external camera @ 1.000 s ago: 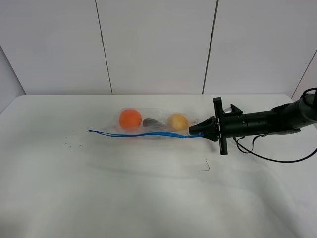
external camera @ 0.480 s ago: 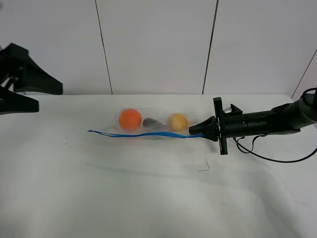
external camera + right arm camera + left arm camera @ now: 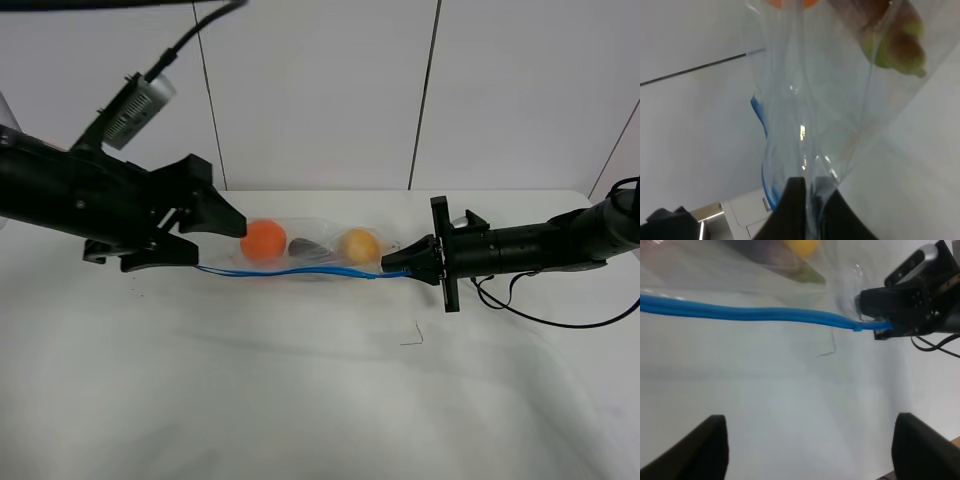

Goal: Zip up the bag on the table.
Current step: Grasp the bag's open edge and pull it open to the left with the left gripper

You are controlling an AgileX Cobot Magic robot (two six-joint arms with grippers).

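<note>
Our right claw [image 3: 392, 264] is pinched shut on the right end of the bag [image 3: 322, 232]. Our left claw [image 3: 222, 243] gapes wide, empty, at its left end over the table [image 3: 300, 400]

matte black left arm [image 3: 70, 195] — bulky, with a wedge-fingered black left pincer [image 3: 219, 246], a silver-grey camera box [image 3: 133, 100] and black cable [image 3: 190, 32]; matte black right arm [image 3: 530, 245] — cylindrical, with a flat square plate [image 3: 441, 255] and thin black wires [image 3: 490, 292].
</note>
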